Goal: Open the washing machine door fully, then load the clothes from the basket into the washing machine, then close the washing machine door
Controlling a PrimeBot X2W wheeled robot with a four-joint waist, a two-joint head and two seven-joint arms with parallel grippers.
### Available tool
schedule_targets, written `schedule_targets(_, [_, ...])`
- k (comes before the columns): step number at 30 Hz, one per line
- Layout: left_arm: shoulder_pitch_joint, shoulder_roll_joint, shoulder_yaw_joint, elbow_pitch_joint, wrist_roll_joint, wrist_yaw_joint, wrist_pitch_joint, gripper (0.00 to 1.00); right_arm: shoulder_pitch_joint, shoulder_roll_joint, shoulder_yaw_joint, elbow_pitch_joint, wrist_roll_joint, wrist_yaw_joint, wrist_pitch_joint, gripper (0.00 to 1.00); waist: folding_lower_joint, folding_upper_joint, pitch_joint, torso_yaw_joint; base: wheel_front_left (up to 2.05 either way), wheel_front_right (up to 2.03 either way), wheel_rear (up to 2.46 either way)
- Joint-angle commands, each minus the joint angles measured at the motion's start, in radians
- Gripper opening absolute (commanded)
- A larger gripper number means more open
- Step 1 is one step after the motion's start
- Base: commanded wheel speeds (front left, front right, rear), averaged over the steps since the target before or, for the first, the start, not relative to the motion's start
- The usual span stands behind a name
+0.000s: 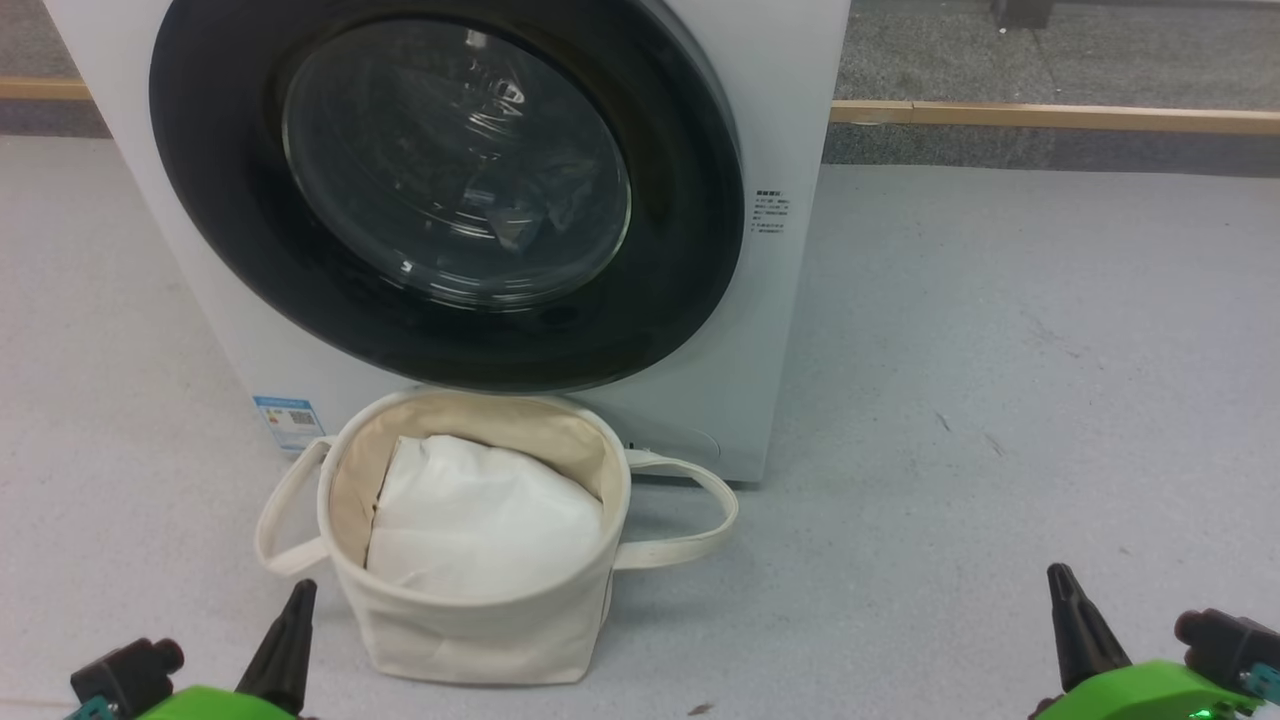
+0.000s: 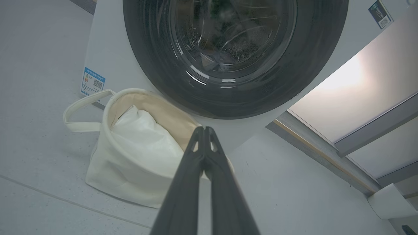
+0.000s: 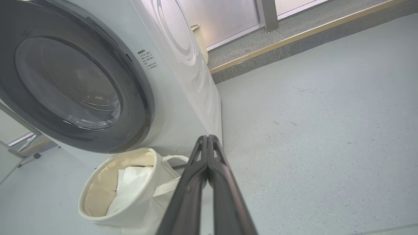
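Round washer door (image 1: 450,170): glossy black rim, clear smooth glass bowl. White box-shaped washer casing (image 1: 785,100): smooth, faint sheen. Round cream tub (image 1: 470,630): matt canvas cloth. Grey floor (image 1: 1000,400): matt, speckled.

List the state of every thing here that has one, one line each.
Washing machine door: shut.
Basket: upright on the floor, with a white bundle inside.
Left gripper: shut, empty.
Right gripper: shut, empty.
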Motion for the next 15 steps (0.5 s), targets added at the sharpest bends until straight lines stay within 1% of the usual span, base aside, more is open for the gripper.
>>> schedule_targets(1, [-0.047,0.013,0.031,-0.035,-0.017,-0.001,0.008,0.00,-0.058,-0.003,-0.014,-0.034,0.026,0.000,0.010,0.00,-0.0001,-0.0001,0.001,-0.001,0.00,0.00,0.00])
schedule_targets(15, [-0.037,-0.024,0.077,-0.068,-0.108,-0.002,0.048,0.00,-0.067,0.020,-0.044,-0.044,0.153,0.000,0.050,0.00,-0.0001,-0.0001,0.011,-0.007,0.00,0.00,0.00])
